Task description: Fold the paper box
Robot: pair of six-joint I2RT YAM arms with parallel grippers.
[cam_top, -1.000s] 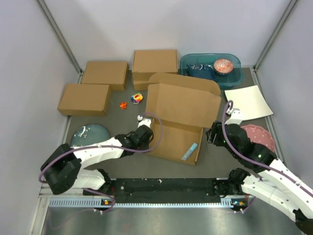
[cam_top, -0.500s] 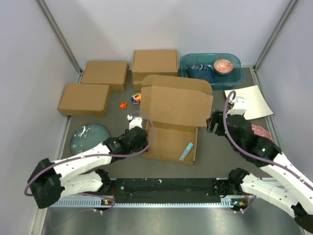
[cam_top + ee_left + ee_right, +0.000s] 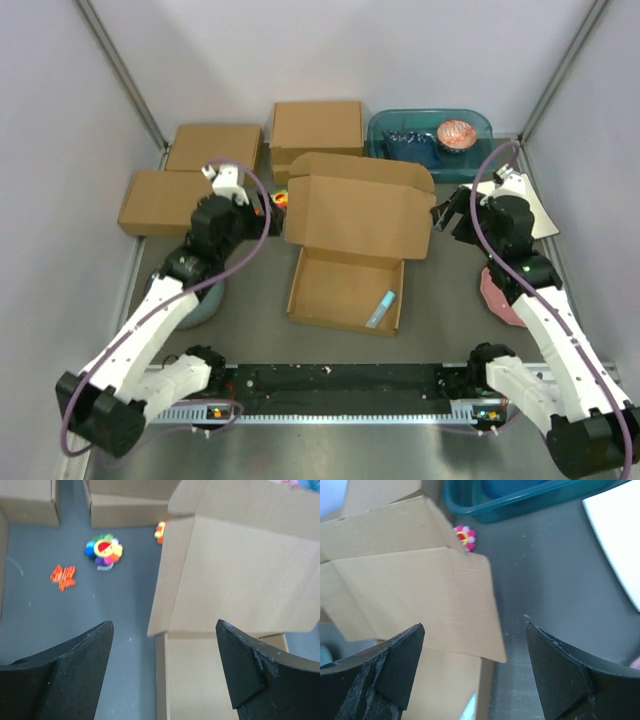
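Paper box (image 3: 350, 250) sits mid-table (image 3: 440, 300), between the two arms. Shallow tray part lies flat on the near side, and the lid panel stands up from its far edge with the top flap bent away toward the back. Small light-blue strip (image 3: 386, 308) lies inside the tray, near its right corner.

Left gripper (image 3: 164, 622) hangs just off the lid's left edge, jaws spread wide, nothing between them and not touching the cardboard. Right gripper (image 3: 475, 625) is off the lid's right edge in the same state: jaws wide apart, empty, clear of the box.

Just left of the lid on the table: rainbow flower toy (image 3: 103, 550) and orange star (image 3: 62, 576). Three closed cardboard boxes behind: one at far left (image 3: 172, 200), one behind it (image 3: 215, 150), one just behind the lid (image 3: 317, 128). Teal bin (image 3: 480, 150) back right with a pink object (image 3: 456, 132) in it. White sheet (image 3: 535, 215) on the right, partly under the right arm. Pink plate (image 3: 500, 295) near side of that. Bluish round disc (image 3: 205, 295) mostly hidden under the left arm.
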